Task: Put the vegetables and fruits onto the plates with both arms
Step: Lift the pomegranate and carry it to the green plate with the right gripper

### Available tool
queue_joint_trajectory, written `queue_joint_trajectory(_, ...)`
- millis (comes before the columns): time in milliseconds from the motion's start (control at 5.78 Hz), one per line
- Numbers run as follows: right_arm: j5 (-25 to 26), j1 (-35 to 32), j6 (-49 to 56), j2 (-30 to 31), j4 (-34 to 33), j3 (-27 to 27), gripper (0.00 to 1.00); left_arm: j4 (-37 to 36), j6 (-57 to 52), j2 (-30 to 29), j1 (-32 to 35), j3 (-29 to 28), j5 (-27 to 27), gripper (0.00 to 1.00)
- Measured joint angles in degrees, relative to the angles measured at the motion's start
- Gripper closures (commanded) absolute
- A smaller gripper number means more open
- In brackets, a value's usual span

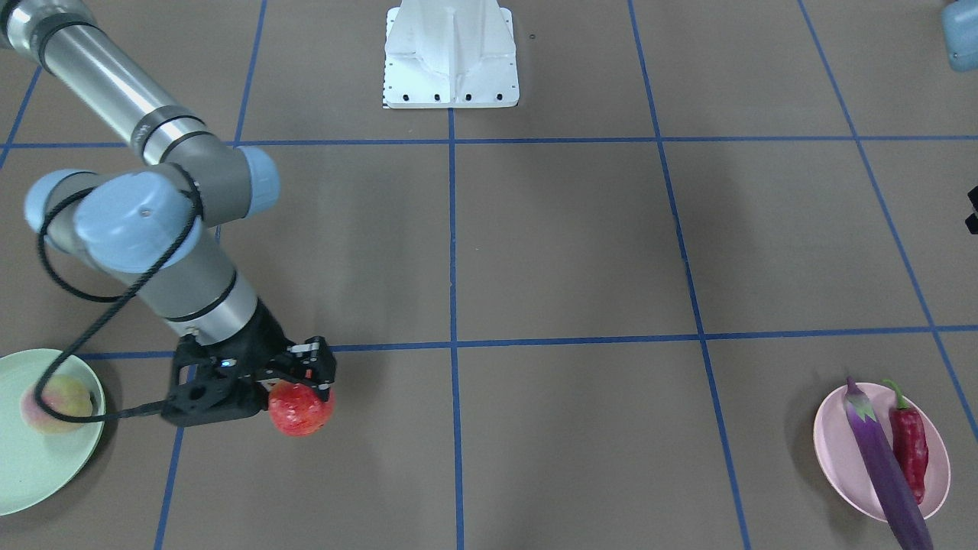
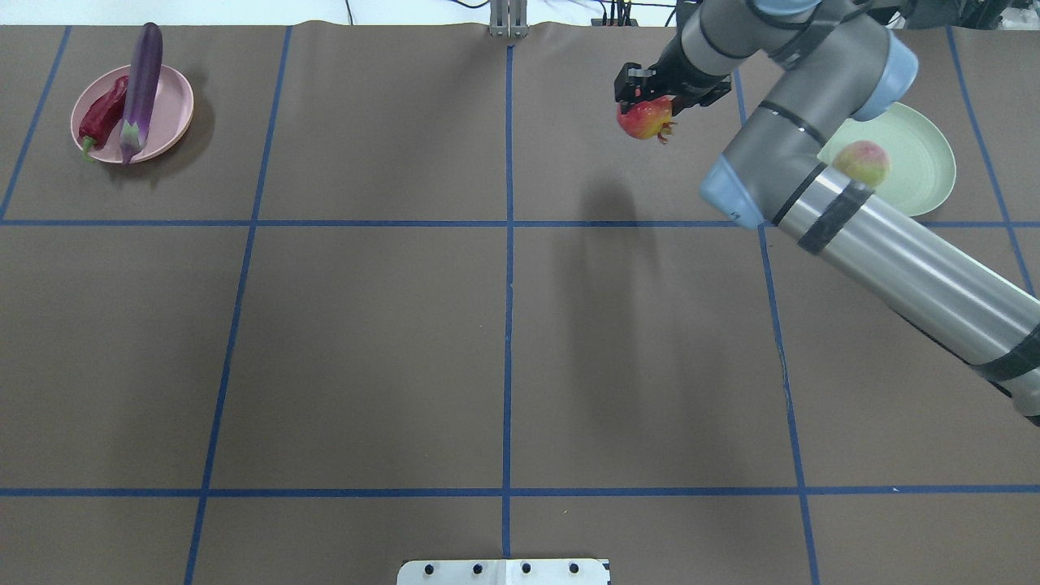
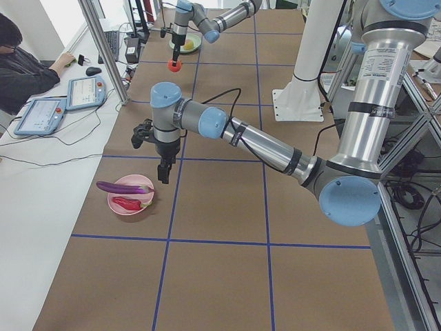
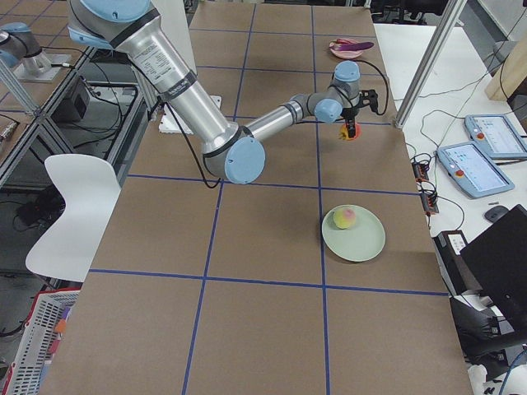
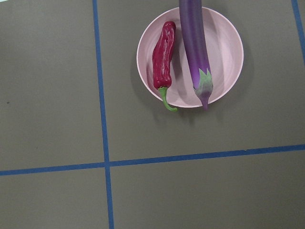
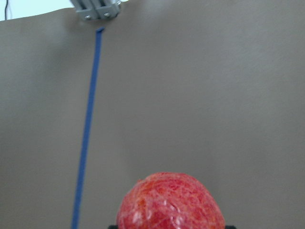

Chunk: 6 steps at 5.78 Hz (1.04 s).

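My right gripper (image 1: 306,386) is shut on the round red-orange fruit (image 1: 300,409) and holds it well above the table, beside the mint green plate (image 1: 30,466). The peach (image 1: 53,405) lies on that plate. In the overhead view the fruit (image 2: 646,119) hangs left of the green plate (image 2: 918,171) and the peach (image 2: 863,162). The purple eggplant (image 5: 193,43) and red chili (image 5: 163,55) lie side by side on the pink plate (image 5: 224,52). My left gripper (image 3: 164,176) hovers above the pink plate (image 3: 124,205); it is open.
The white robot base (image 1: 451,61) stands at the table's robot side. A metal post bracket (image 2: 509,20) sits at the far edge. An operator (image 3: 21,62) and tablets (image 3: 84,92) are on a side table. Blue tape lines (image 2: 508,325) grid the brown table.
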<state>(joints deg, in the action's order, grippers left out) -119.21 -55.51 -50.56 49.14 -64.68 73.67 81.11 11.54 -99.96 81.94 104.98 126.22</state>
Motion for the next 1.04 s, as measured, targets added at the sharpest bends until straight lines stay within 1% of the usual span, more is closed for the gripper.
queue_joint_trajectory(346,-5.9,-7.68,12.2,4.59,0.1,-0.56,1.0,-0.9,-9.03,0.46,3.52,-1.49,0.16,0.0)
queue_joint_trajectory(519,-8.5,-11.42,17.83,6.27,0.18,-1.44,1.0,-1.21,-10.89,0.64,4.01,-1.8,0.17,0.0)
queue_joint_trajectory(692,-10.36,-14.72,23.16,7.08,0.26,-3.44,1.0,-1.28,-11.52,0.82,4.15,-1.95,0.17,0.0)
queue_joint_trajectory(1038,-11.55,-18.61,31.4,7.74,0.37,-8.9,1.0,-1.21,-11.78,0.96,4.19,-2.25,0.2,0.0)
